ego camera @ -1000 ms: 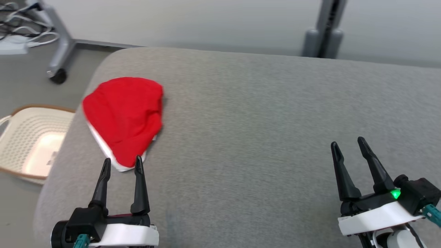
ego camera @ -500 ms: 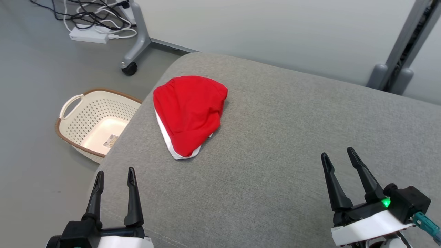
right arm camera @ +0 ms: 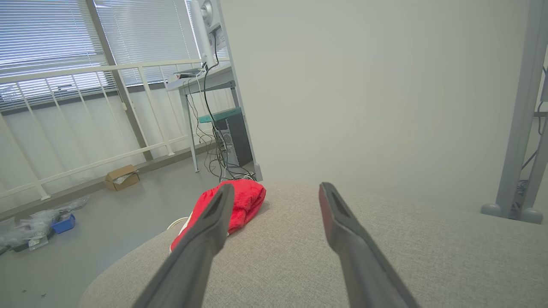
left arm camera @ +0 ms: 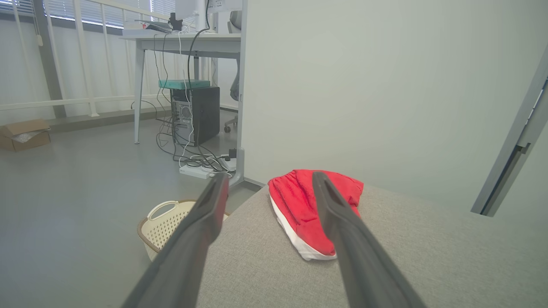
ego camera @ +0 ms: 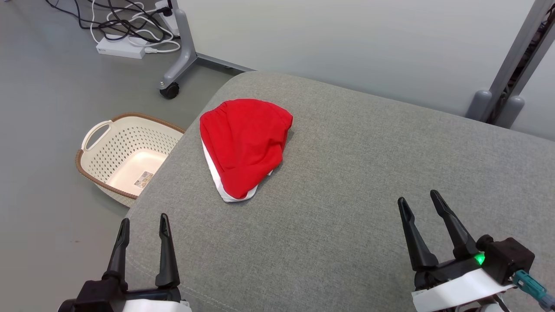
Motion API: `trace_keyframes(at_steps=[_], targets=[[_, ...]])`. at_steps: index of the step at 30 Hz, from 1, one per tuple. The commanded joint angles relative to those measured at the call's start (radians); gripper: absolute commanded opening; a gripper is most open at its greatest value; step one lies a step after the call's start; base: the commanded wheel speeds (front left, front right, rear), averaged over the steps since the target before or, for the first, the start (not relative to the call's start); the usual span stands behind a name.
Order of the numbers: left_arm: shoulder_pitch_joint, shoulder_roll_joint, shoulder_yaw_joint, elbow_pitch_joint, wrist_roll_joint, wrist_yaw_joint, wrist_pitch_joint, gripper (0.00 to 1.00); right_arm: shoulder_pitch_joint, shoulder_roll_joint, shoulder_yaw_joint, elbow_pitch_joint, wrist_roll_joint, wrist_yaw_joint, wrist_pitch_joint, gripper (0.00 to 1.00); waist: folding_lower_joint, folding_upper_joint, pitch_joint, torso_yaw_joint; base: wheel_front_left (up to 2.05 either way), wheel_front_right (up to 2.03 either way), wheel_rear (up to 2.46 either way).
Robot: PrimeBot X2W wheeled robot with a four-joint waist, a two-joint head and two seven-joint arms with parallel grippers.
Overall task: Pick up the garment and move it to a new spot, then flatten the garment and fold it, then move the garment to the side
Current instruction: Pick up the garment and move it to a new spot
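Observation:
A folded red garment [ego camera: 245,143] with a white hem lies near the far left corner of the grey cushion [ego camera: 368,182]. It also appears as the garment [left arm camera: 299,205] ahead in the left wrist view and as the garment [right arm camera: 242,199] at the left in the right wrist view. My left gripper [ego camera: 144,220] stands open at the lower left over the cushion's front edge, well short of the garment and holding nothing. My right gripper [ego camera: 419,197] is open at the lower right, far from the garment, with nothing between its fingers.
A cream perforated basket [ego camera: 125,151] with a brown rim sits on the floor left of the cushion. Behind it are a wheeled stand leg [ego camera: 180,52] and a power strip with cables [ego camera: 121,45]. A grey post [ego camera: 507,78] stands at the back right against the wall.
The camera has swung left, so the whole scene sits further right now and the basket and floor show. The left gripper, near the garment's hem one second ago, stands well clear of it.

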Motion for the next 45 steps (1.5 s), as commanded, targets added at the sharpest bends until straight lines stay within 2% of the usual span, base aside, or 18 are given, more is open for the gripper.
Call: trace_keyframes(at_steps=[1,11,16,23,28,33,34,37,41,45], targets=[[0.001,0.003,0.003,-0.001,-0.002,-0.003,0.001,1.0,0.009,-0.007,0.002,0.003,0.001,0.0,0.0,1.0,0.0,0.0,0.0,-0.001,0.0,0.0,0.0],[0.005,0.004,0.001,0.005,0.004,-0.006,0.001,1.0,0.007,-0.01,0.004,0.005,0.0,0.0,0.0,1.0,0.0,0.0,-0.004,-0.006,0.0,0.0,0.0],[-0.019,0.003,0.017,0.021,0.012,0.007,0.001,1.0,-0.002,-0.018,0.013,-0.004,-0.007,0.0,0.0,1.0,0.0,0.0,0.018,-0.016,0.0,0.0,0.0],[-0.152,0.003,0.052,0.053,0.008,-0.062,0.001,1.0,-0.038,-0.054,0.035,-0.048,-0.017,0.0,0.0,1.0,0.0,0.0,0.111,-0.056,0.0,0.0,0.0],[-0.327,0.021,0.104,0.19,-0.003,-0.104,0.008,1.0,-0.075,-0.098,0.072,-0.086,-0.025,0.0,0.0,1.0,0.0,0.0,0.194,-0.111,0.0,0.0,0.0],[-0.552,0.075,0.124,0.367,-0.066,-0.157,0.162,1.0,-0.104,-0.139,0.093,-0.124,-0.021,0.0,0.0,1.0,0.0,0.0,0.268,-0.171,0.0,0.0,0.0],[-0.635,0.105,0.145,0.439,-0.082,-0.133,0.257,1.0,-0.124,-0.147,0.103,-0.152,-0.001,0.0,0.012,1.0,0.0,0.0,0.302,-0.196,0.0,0.0,0.0],[-0.762,0.125,0.137,0.52,-0.102,-0.141,0.4,1.0,-0.153,-0.172,0.11,-0.206,0.003,0.0,0.04,1.0,0.0,0.0,0.353,-0.229,0.0,0.0,0.0],[-0.872,0.155,0.11,0.616,-0.102,-0.157,0.537,1.0,-0.185,-0.193,0.11,-0.282,-0.005,0.0,0.073,1.0,0.0,0.0,0.418,-0.258,0.0,0.0,0.0],[-0.952,0.163,0.091,0.676,-0.109,-0.178,0.612,1.0,-0.202,-0.204,0.116,-0.326,-0.012,0.0,0.089,1.0,0.0,0.0,0.461,-0.275,0.0,0.0,0.0]])
